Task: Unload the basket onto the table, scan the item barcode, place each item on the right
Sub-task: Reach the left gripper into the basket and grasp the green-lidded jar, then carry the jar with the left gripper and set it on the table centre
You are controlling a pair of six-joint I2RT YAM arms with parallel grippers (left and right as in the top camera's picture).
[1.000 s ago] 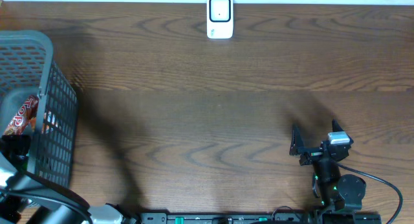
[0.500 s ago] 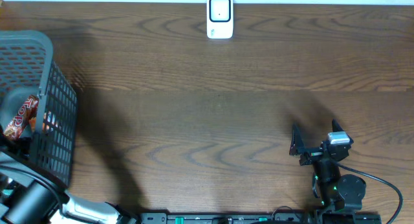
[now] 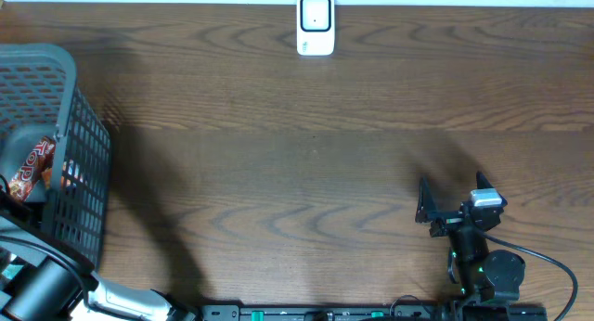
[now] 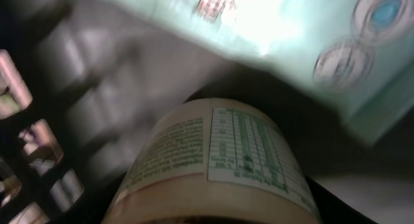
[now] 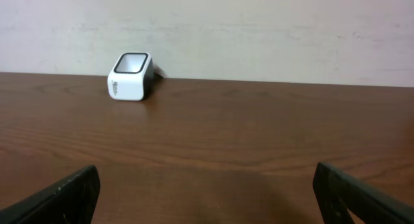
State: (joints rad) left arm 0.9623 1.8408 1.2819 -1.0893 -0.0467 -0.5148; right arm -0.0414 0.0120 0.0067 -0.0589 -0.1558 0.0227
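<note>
In the left wrist view a round tan container (image 4: 220, 166) with a white printed label fills the lower middle, very close to the camera, and the fingers show in part beside it. It lies inside the dark mesh basket (image 3: 83, 154) at the table's left edge, where my left arm (image 3: 37, 284) reaches in. No barcode shows on it. The white scanner (image 3: 316, 24) stands at the far middle of the table, also in the right wrist view as the scanner (image 5: 131, 76). My right gripper (image 5: 213, 191) is open and empty near the front right.
A pale green packet (image 4: 291, 30) lies just above the container in the basket. A red-brown snack pack (image 3: 32, 163) shows through the basket's top. Brown wood table (image 3: 297, 173) stretches between basket and right arm (image 3: 478, 256).
My left arm has shifted down at the basket, its gripper going deeper among the items. The right arm has not moved.
</note>
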